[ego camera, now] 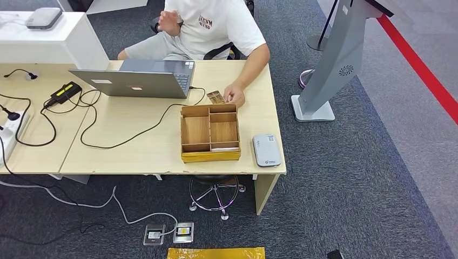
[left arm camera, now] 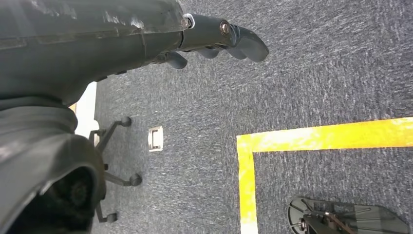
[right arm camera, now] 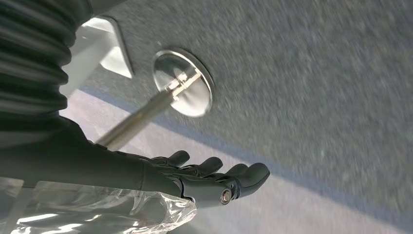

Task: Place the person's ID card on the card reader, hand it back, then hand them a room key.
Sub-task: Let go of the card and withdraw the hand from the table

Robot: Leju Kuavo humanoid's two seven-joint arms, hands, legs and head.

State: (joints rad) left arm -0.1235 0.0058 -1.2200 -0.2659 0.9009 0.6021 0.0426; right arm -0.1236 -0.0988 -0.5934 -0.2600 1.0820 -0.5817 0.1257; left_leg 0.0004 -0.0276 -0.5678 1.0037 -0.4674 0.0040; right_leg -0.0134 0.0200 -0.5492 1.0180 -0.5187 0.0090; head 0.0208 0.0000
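Beside the desk's right edge (ego camera: 273, 108), bare carpet; left robot hand (left arm camera: 214, 41) and right robot hand (right arm camera: 209, 175) empty, fingers apart.

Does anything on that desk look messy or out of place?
Mostly tidy. Black cables loop loosely over the desk, and more trail on the carpet below. The wooden tray and grey card reader sit straight near the front edge.

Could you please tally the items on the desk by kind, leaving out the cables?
Laptop: 1
Wooden organiser tray: 1
Card reader: 1
ID card: 1
Power adapter: 1
Power strip: 1
Total: 6
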